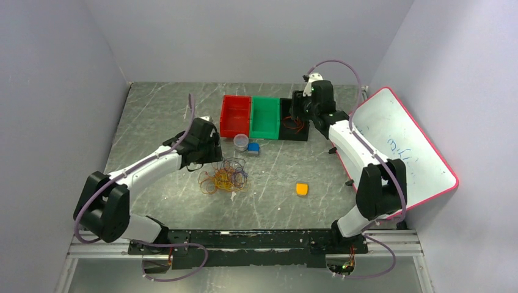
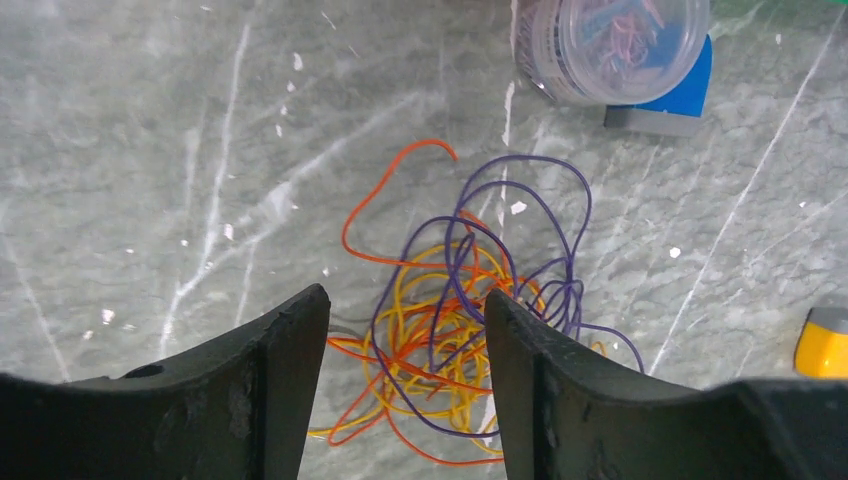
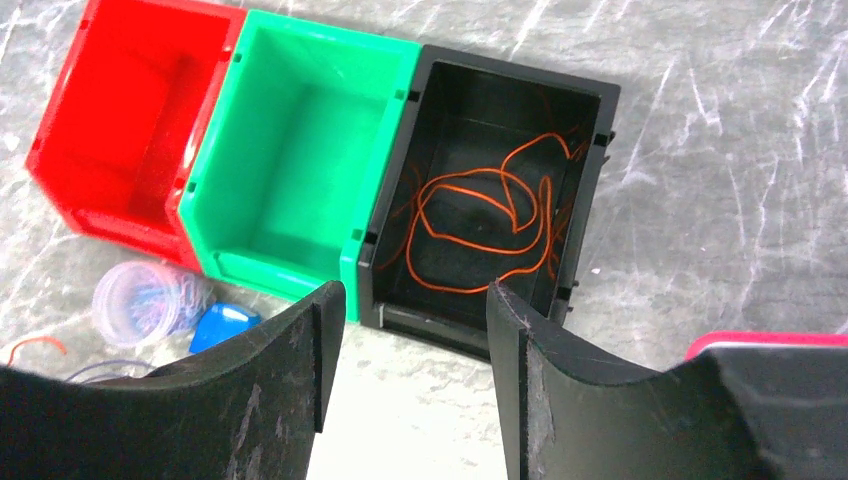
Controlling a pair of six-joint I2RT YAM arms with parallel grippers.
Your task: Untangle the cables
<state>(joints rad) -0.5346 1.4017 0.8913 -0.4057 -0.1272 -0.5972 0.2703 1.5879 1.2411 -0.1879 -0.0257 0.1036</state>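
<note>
A tangle of thin cables (image 1: 224,177) in yellow-orange, purple and red-orange lies on the grey table. In the left wrist view the cable tangle (image 2: 450,320) sits below and between my fingers. My left gripper (image 2: 407,300) is open and empty just above it; in the top view the left gripper (image 1: 211,154) is at the tangle's upper left. One red-orange cable (image 3: 480,225) lies coiled inside the black bin (image 3: 590,130). My right gripper (image 3: 410,300) is open and empty above that bin; the top view shows it (image 1: 300,113) over the bin.
A red bin (image 1: 236,116), a green bin (image 1: 265,117) and the black bin (image 1: 293,135) stand in a row at the back. A clear lidded cup (image 1: 240,141) and blue block (image 1: 254,148) sit near the tangle. A yellow block (image 1: 302,189) lies to the right. A whiteboard (image 1: 403,146) leans at right.
</note>
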